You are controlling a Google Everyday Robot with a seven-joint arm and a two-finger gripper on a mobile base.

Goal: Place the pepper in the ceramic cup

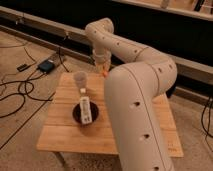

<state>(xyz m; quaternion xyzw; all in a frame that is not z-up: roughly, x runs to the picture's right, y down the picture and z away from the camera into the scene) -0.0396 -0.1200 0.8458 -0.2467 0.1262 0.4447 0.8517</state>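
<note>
Single view, set high and close behind the arm point(137, 100), which fills the right foreground, looking down and forward across the whole bench point(65, 135) at middling range, with the claw point(103, 64) hanging over the bench's far edge.

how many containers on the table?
2: the ceramic cup at the back left; the dark bowl in front of it. The gripper hangs right of the cup. The arm may hide more.
</note>
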